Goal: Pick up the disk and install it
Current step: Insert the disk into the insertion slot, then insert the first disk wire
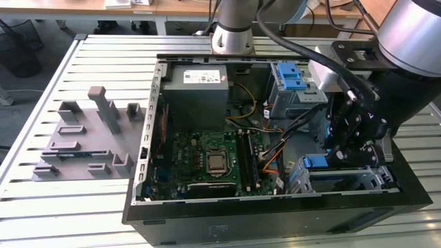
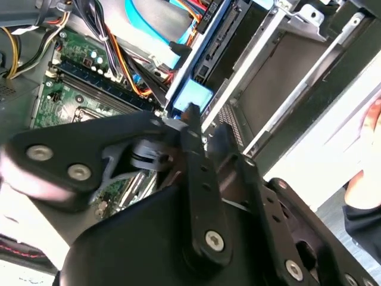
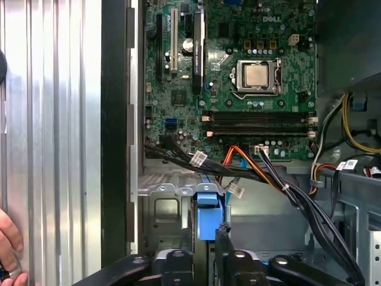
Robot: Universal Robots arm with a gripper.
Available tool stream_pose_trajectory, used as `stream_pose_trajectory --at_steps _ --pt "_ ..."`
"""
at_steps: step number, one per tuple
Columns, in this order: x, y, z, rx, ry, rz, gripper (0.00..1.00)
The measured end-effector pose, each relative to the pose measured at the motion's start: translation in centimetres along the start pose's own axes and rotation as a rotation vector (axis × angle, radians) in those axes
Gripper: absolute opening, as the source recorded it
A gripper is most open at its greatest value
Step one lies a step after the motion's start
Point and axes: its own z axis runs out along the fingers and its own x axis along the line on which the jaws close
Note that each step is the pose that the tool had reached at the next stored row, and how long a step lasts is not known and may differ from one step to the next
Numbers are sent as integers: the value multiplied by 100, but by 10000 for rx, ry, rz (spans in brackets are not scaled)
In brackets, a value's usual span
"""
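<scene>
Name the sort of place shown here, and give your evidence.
Probably a robotics lab or workshop: an open computer case lies on a slatted metal table, its motherboard exposed, with desks behind.

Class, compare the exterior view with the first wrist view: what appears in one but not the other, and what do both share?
Exterior view alone: the grey fixture block on the slatted table.

First wrist view alone: a person's hand at the picture's edge.

Shared: the green motherboard, and the tool at the blue-framed disk in the drive bay.
</scene>
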Motion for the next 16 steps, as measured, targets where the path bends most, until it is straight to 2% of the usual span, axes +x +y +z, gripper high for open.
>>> stream_pose_trajectory --at_steps 1,2,5,16 --pt "0 0 18 0 0 0 24" --pt "0 0 34 0 -1 0 24" --pt "1 0 57 0 1 1 13" --pt "1 -12 69 0 0 0 11"
